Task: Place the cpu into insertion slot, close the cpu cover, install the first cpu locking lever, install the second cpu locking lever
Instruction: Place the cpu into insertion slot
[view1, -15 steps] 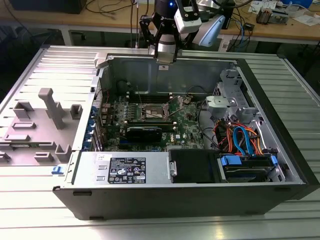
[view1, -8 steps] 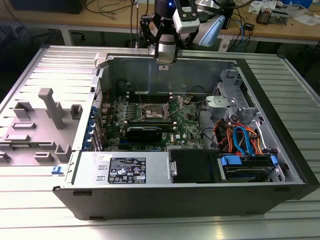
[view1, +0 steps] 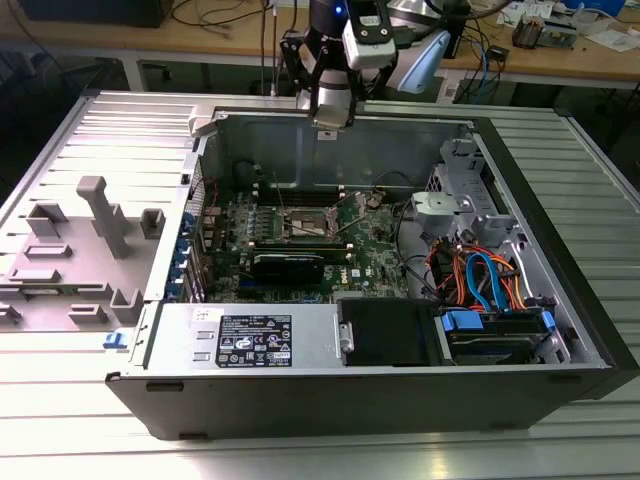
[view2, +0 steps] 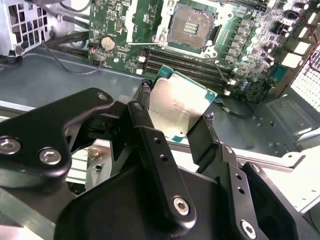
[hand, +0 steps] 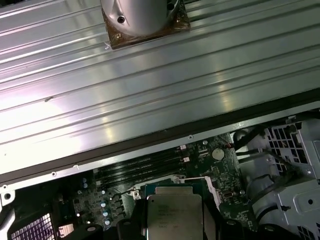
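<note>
My gripper (view2: 177, 106) is shut on the cpu (view2: 179, 107), a flat square chip with a pale metal top and a green edge, pinched at two opposite sides by the black fingers (view2: 145, 90). The cpu (hand: 174, 215) also shows in the first wrist view. In the exterior view the gripper (view1: 328, 122) hangs above the back wall of the open computer case. The insertion slot (view2: 192, 27) lies uncovered on the green motherboard, its dark centre showing, some way beyond the cpu. The insertion slot (view1: 300, 225) sits mid-board. I cannot tell the cpu cover from the slot's silver rim.
Long black memory slots (view2: 190, 62) run between the cpu and the socket. The case's back wall (view1: 340, 150) is just below the gripper. A drive cage (view1: 465, 205) and coloured cables (view1: 480, 275) fill the exterior view's right. A grey fixture (view1: 95, 225) stands on the ribbed table.
</note>
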